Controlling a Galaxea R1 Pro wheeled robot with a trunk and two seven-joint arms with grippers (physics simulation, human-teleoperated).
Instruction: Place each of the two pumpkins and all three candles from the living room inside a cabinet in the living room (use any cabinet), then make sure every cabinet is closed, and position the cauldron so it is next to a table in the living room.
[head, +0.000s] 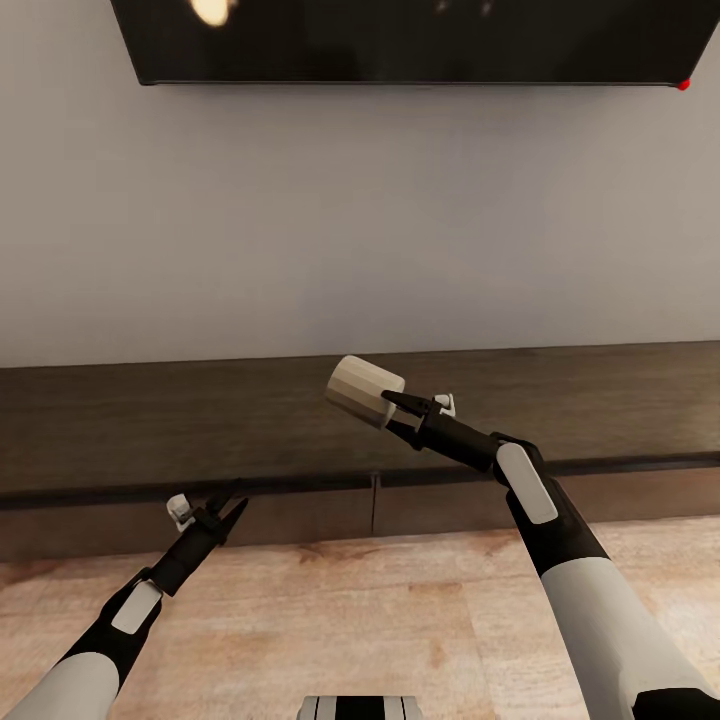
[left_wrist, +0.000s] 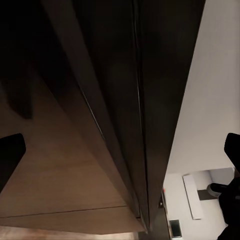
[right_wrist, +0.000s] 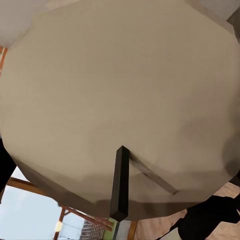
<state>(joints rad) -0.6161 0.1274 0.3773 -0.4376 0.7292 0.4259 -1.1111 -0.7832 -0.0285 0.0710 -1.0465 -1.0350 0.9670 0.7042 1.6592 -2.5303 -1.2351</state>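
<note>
— Candle (head: 364, 390) sits clamped in our right claw (head: 392, 405), held above the cabinet (head: 300, 430) top. Left claw (head: 225, 510) hangs spread and empty by the shut drawer fronts.

— Then we should pull a drawer out with the left before lowering the candle in, keeping it level.

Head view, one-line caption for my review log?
Right gripper holds a candle above the closed cabinet; left gripper open near its drawer front.

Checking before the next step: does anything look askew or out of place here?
Only the short grey-brown candle: it lies tipped on its side in the right gripper, above the long dark-brown wooden cabinet, whose drawers look shut.
</note>
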